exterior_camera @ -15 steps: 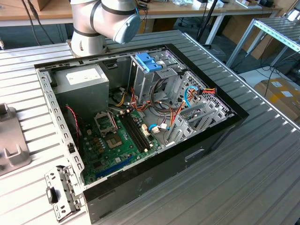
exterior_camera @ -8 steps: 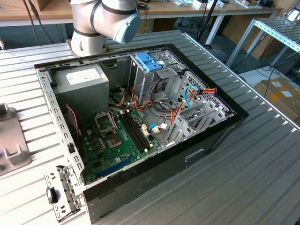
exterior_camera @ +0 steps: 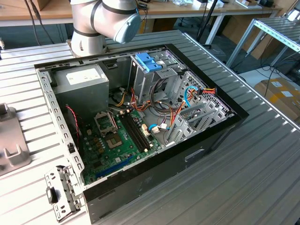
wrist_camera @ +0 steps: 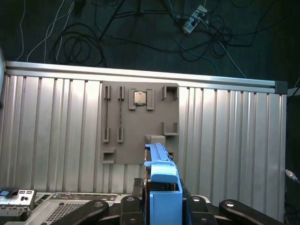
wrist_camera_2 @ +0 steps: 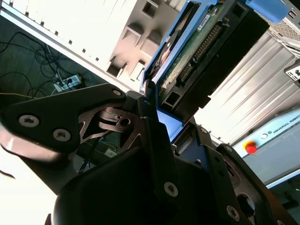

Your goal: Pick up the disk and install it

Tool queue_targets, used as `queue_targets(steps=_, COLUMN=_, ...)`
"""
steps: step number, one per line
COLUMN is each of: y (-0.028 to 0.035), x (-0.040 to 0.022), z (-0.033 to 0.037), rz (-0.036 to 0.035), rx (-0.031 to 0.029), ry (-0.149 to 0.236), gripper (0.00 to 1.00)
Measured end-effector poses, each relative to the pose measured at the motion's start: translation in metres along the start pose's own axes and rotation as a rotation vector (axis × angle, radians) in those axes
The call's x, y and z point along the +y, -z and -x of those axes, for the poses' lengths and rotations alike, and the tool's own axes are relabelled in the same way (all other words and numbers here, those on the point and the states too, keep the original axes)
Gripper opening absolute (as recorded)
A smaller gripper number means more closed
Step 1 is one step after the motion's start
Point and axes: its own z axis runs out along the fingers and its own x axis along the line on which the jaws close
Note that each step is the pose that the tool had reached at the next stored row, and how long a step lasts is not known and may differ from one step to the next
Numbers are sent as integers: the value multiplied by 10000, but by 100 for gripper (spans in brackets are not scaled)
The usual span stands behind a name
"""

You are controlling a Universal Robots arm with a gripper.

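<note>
The black 2-finger claw (wrist_camera_2: 164,110) is clamped on the disk (wrist_camera_2: 220,47), a flat dark hard drive framed by a bright blue plastic carrier. The drive juts out beyond the fingertips, and its green circuit-board face shows in the second wrist view. In the first wrist view the carrier's blue edge sits between the 2 fingers, in front of a flat grey fixture plate (wrist_camera: 136,136) lying on the ribbed aluminium table (wrist_camera: 51,131). 1 small square processor chip (wrist_camera: 139,97) rests in that plate. In the exterior view the grey robot arm (exterior_camera: 103,21) stands at the upper left of the frame, behind the open black computer case (exterior_camera: 154,178).
</note>
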Motion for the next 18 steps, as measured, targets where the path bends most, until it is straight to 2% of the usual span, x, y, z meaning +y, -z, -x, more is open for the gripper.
queue_targets(steps=5, y=-3, x=-52, z=-3, rz=4, rx=-1, ry=-1, gripper=37)
queue_targets(steps=9, y=-6, x=-121, z=-7, rz=11, rx=-1, ry=-1, gripper=37)
queue_targets(steps=18, y=-11, x=-208, z=-14, rz=20, rx=-1, ry=-1, gripper=37)
